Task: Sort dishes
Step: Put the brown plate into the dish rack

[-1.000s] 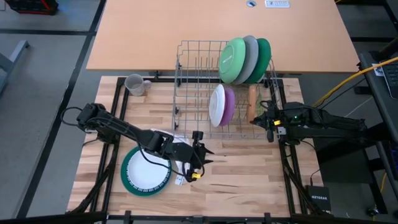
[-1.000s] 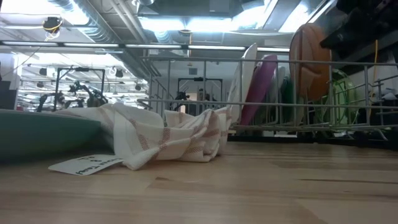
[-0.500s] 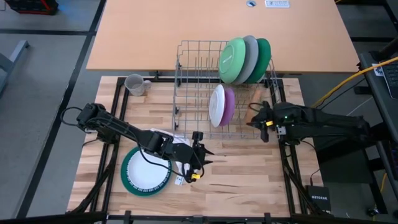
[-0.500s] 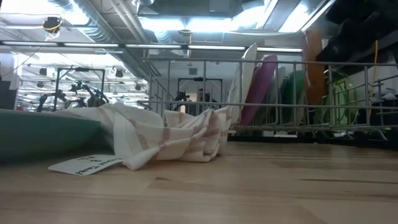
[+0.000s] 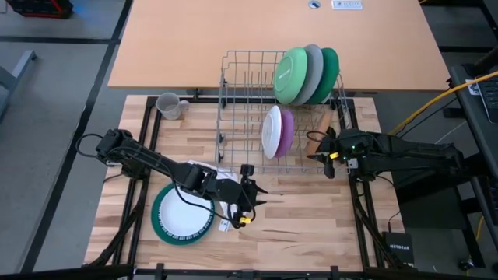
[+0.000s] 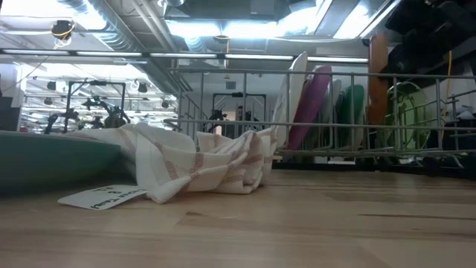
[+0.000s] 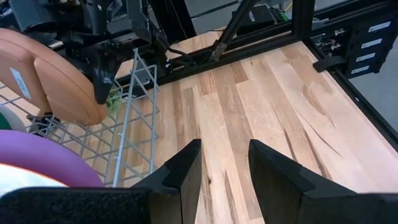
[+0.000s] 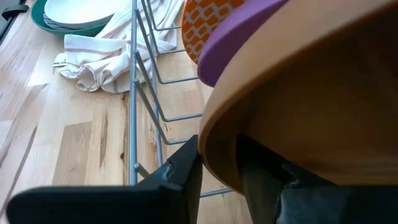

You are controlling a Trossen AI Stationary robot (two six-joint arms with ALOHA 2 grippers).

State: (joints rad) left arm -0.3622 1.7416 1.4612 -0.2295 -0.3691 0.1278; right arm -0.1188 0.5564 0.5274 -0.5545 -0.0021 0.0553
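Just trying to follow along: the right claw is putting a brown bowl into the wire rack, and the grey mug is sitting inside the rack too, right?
Not quite. The grey mug stands outside the wire rack, on the table to its left, as the high view shows. The rest holds: the right claw is at the brown bowl in the rack.

Brown bowl (image 7: 53, 74), purple plate (image 5: 286, 131), red-striped white cloth (image 6: 193, 160).
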